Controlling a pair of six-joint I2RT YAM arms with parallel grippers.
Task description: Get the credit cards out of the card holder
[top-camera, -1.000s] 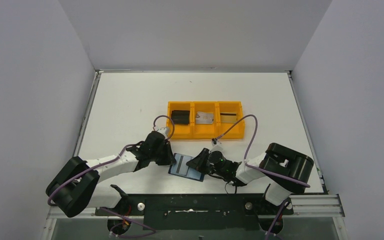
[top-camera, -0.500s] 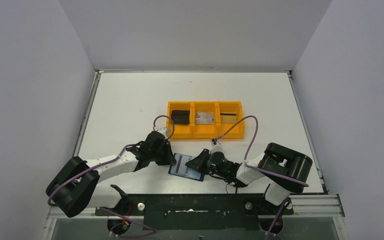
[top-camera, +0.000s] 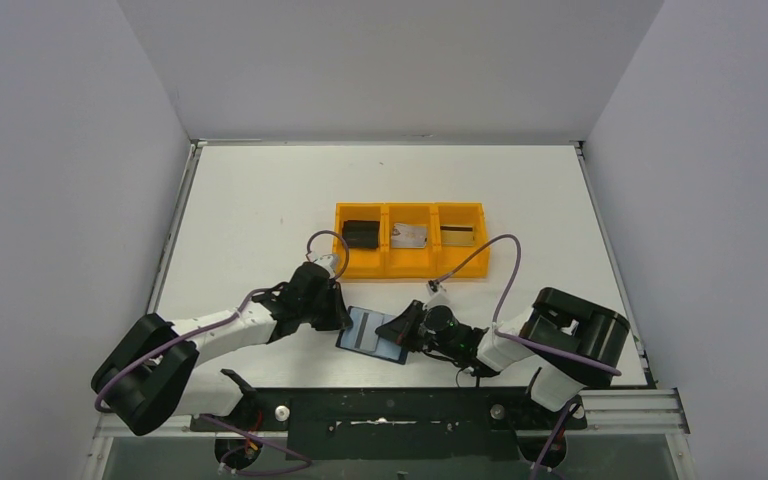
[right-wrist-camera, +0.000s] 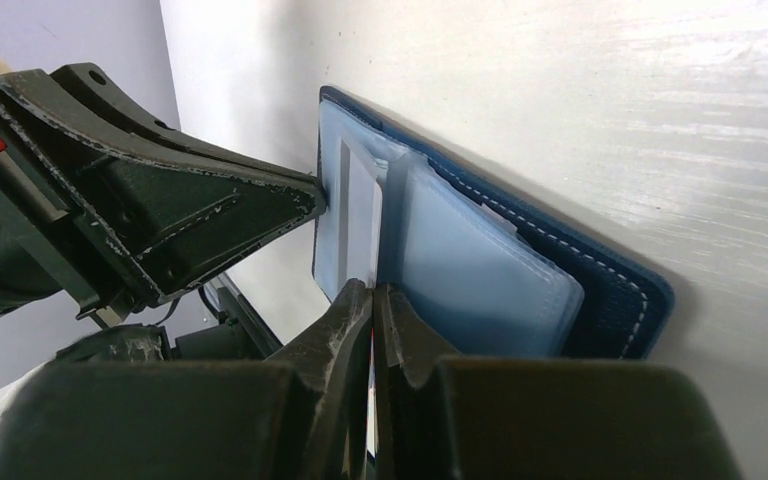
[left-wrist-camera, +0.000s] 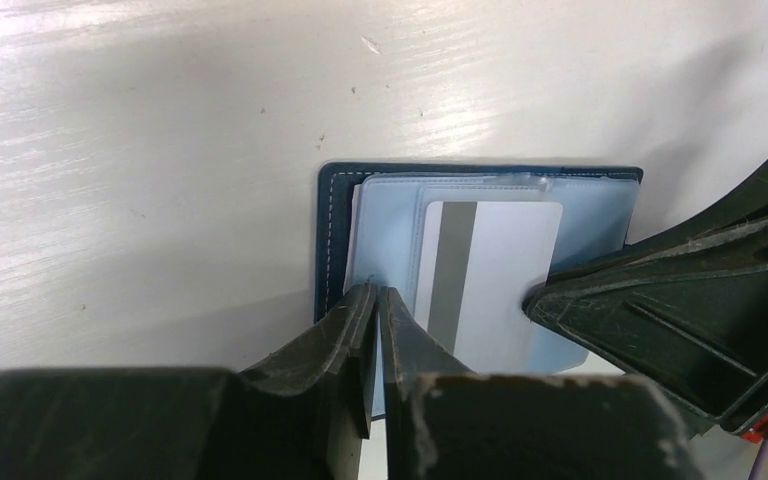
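- Card holder is lying open on the bench between both claws.
- Left claw, closed and empty, is pinning its left side.
- Right claw is pinching the striped silver-grey credit card from the right; pulling rightward looks likely.

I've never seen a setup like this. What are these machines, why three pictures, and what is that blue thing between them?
Those are two robot arms, left and right, bolted at the near edge of the table, each ending in a two-finger gripper. The wide picture looks down from above; the close-ups come from cameras on their wrists. Between them lies an open blue card holder. The left gripper is shut, tips against the holder; the right gripper is shut on the edge of the white card inside, which has a grey stripe. Farther back, an orange tray holds a dark item, a silver card and a gold card, one per compartment.
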